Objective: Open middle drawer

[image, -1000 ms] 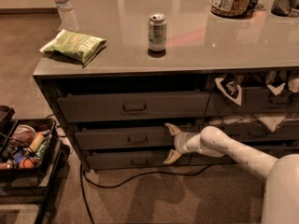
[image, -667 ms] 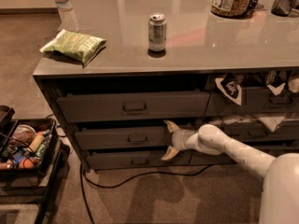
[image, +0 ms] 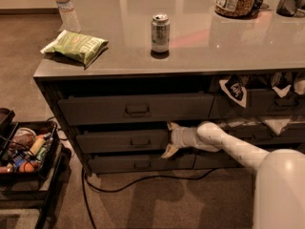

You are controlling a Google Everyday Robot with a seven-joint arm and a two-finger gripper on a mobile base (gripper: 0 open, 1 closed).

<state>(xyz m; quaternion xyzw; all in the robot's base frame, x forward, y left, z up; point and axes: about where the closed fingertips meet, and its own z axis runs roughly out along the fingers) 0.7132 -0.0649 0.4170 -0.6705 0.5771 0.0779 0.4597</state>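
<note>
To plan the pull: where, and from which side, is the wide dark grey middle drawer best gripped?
Probably grip the small rectangular pull handle centred on the wide dark grey middle drawer, coming straight from the front: its flat front shows no other hold. The white end effector is at that front's right end, open.
</note>
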